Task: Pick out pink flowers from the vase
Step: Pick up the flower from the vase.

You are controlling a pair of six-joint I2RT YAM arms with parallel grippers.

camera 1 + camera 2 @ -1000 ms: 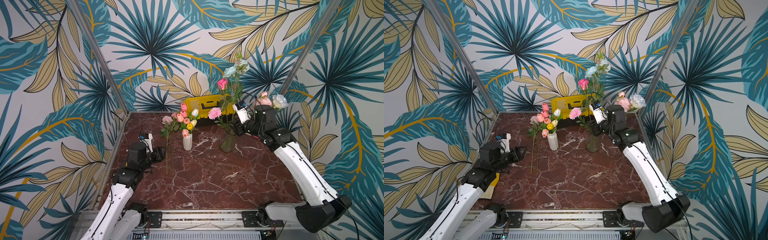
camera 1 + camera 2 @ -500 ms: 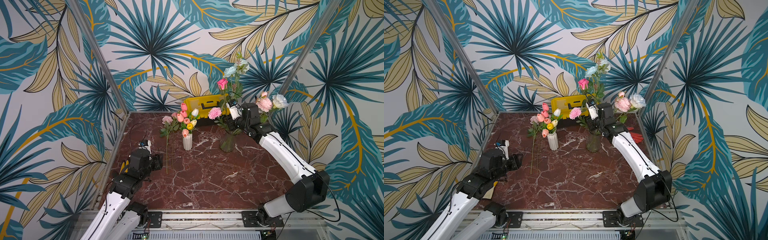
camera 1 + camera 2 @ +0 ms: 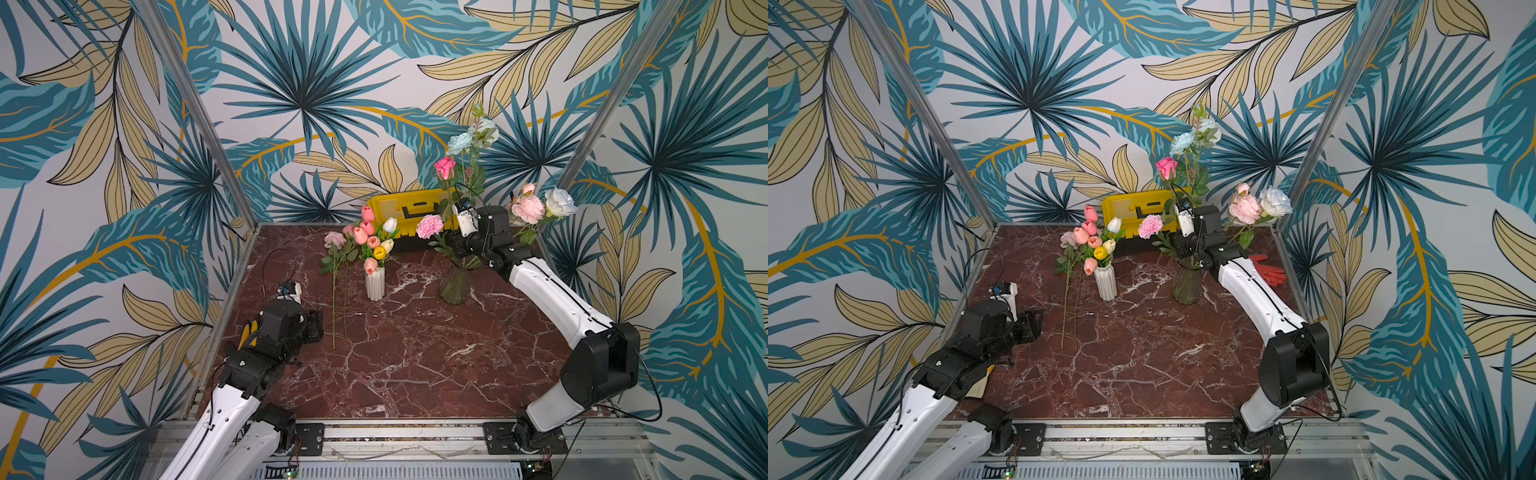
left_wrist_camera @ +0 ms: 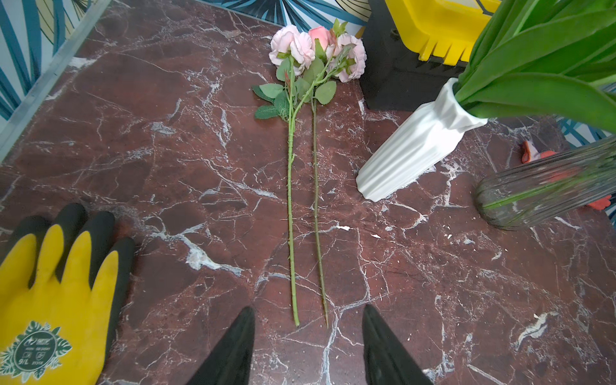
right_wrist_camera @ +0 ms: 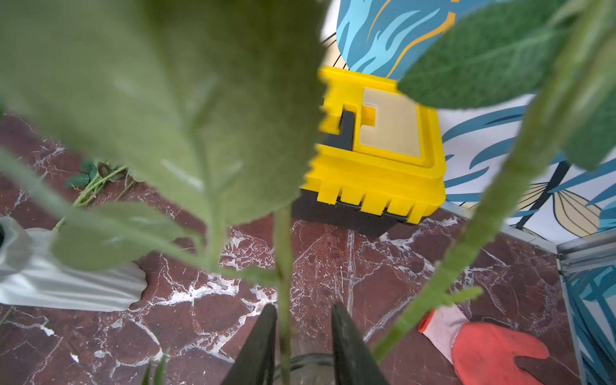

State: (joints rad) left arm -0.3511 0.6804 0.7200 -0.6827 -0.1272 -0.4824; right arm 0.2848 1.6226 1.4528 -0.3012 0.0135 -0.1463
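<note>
So the pink flowers are fake, green-stemmed ones. Two pale pink sprays (image 4: 315, 50) lie flat on the marble table (image 3: 415, 365), beyond the white ribbed vase (image 3: 375, 283) from the glass vase (image 3: 456, 284). Standing in the glass vase are a hot-pink rose (image 3: 445, 167), a frilly carnation (image 3: 429, 226) and a pale pink peony (image 3: 528, 209), plus a white rose (image 3: 560, 201) and pale blue flowers (image 3: 459, 143). The white ribbed vase holds small pink tulips (image 3: 360, 235) with a yellow tulip (image 3: 379, 252) and a white tulip (image 3: 390, 225). Both top views bury the right gripper (image 5: 304, 310) in leaves at the glass vase's mouth. Its wrist view shows the jaws narrow around a green stem (image 5: 283, 266), with a gap on one side; I can't tell which bloom it is. The left gripper (image 4: 307, 308) is wide apart and holds nothing, the sprays' cut ends showing between its tips. Only the left wrist view properly shows the yellow glove (image 4: 50, 283). A red glove (image 3: 1268, 272) lies behind the glass vase.
</note>
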